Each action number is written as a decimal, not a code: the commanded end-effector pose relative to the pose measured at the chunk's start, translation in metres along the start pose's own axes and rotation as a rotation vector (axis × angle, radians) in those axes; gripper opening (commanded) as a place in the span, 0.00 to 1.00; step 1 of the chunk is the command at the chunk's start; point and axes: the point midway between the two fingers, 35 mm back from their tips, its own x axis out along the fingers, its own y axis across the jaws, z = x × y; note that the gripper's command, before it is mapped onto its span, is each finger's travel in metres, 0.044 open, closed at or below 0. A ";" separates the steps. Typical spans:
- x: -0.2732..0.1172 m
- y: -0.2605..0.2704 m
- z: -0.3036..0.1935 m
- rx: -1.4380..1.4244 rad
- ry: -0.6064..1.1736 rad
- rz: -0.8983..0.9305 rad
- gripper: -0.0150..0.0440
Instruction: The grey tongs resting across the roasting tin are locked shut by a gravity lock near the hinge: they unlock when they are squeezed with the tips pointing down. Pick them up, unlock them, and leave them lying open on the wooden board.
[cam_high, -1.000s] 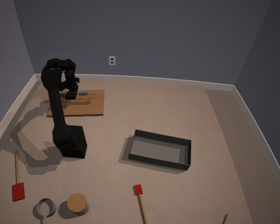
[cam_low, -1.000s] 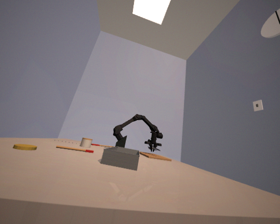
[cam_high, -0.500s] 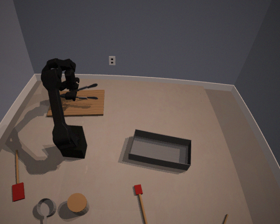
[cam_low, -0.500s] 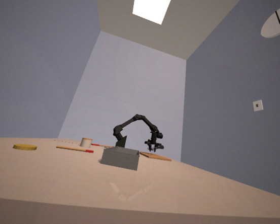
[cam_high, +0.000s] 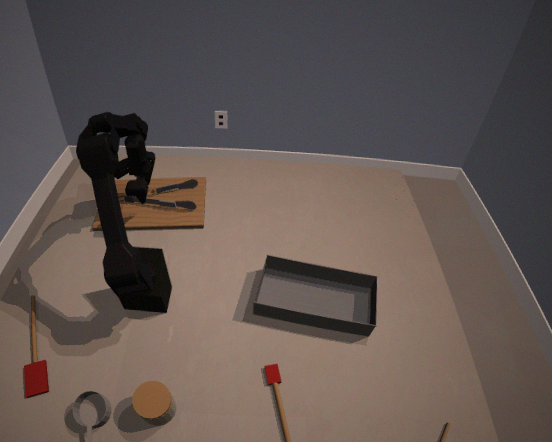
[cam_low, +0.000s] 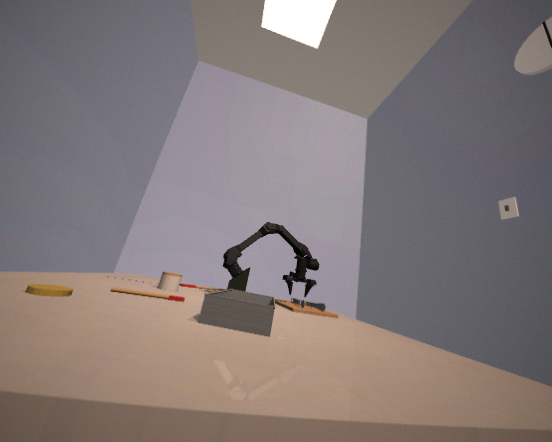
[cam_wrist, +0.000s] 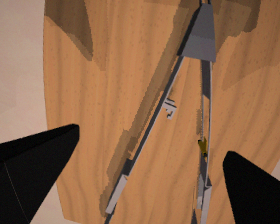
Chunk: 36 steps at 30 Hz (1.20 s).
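Observation:
The grey tongs (cam_high: 186, 205) (cam_low: 317, 305) (cam_wrist: 197, 42) lie on the wooden board (cam_high: 165, 220) (cam_low: 320, 313) (cam_wrist: 65, 100), their two arms spread in a V from the hinge. In the wrist view a small grey hook (cam_wrist: 170, 108) shows on the left arm and a yellow piece (cam_wrist: 202, 147) on the right one. My gripper (cam_low: 298, 295) (cam_wrist: 153, 146) is open wide and empty, pointing down just above the tongs, its fingertips on either side of both arms without visible contact. In the top view the arm hides the hinge end. The roasting tin (cam_high: 314, 318) (cam_low: 235, 320) is empty.
A red-headed spatula (cam_high: 36, 378) lies near the left edge and another (cam_high: 272, 374) in front of the tin. A jar with a tan lid (cam_high: 152, 399) (cam_low: 170, 282) stands beside a grey cup (cam_high: 101, 411). A yellow disc (cam_low: 49, 290) lies far left. Walls stand behind the board.

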 end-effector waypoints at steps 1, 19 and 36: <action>-0.036 0.031 0.001 -0.003 0.001 0.003 1.00; -0.102 0.129 -0.001 0.000 0.000 0.026 1.00; -0.147 0.127 -0.002 0.003 -0.003 0.017 1.00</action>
